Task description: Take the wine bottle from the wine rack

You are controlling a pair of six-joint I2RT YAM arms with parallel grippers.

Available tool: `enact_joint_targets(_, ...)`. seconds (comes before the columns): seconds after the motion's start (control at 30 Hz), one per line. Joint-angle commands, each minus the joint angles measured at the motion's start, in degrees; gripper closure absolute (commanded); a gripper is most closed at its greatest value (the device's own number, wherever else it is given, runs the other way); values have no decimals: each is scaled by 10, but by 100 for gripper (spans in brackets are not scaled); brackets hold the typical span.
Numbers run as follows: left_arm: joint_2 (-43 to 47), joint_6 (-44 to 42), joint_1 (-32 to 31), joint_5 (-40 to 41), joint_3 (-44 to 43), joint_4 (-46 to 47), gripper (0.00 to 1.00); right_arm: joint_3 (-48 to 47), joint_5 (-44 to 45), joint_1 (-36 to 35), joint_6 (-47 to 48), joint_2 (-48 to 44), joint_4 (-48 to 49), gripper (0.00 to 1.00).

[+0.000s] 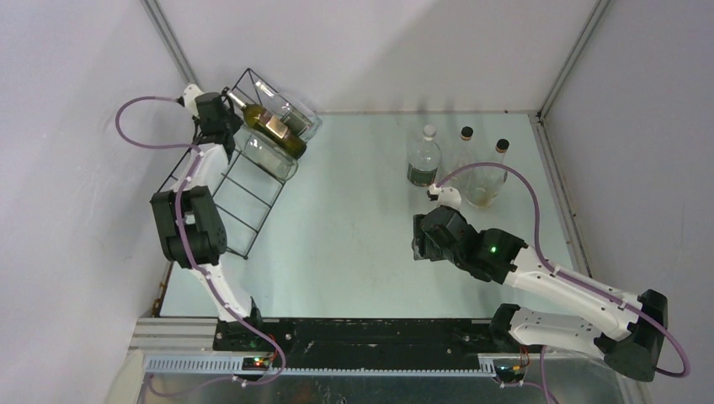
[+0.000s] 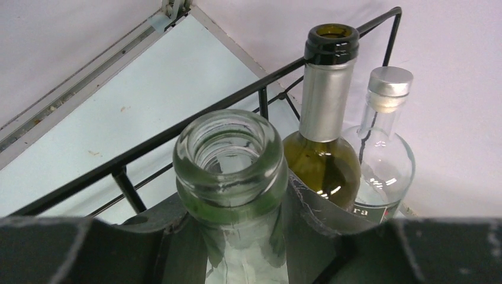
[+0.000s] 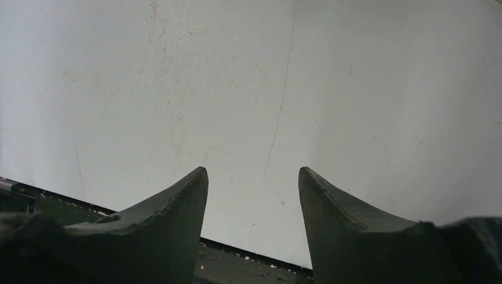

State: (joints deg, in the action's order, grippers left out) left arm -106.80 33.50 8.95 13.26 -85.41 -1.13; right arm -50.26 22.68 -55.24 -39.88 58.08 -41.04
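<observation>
Left gripper (image 2: 245,260) clamped on clear bottle (image 2: 229,151) neck, fingertips in view on both sides of it; wine rack (image 2: 177,133) wire beyond. Right gripper (image 3: 253,177) half-spread, empty.

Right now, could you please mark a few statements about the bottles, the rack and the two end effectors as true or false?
1. A white-capped bottle stands upright on the table, outside the wine rack. True.
2. The right end effector holds a bottle. False: its jaws are open and empty above the table.
3. The clear bottle has its neck between the fingers of the left end effector. True.
4. The green bottle beside it is corked. False: its mouth is open.
</observation>
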Motion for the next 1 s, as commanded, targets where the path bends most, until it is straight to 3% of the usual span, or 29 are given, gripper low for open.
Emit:
enact_joint_targets(0.0, 71, -17, -1, 7, 24, 48, 100, 0, 5, 0, -4, -15, 1, 39)
enact_joint_targets(0.97, 245, -183, -184, 146, 139, 79, 100, 0, 46, -32, -62, -139, -93, 39)
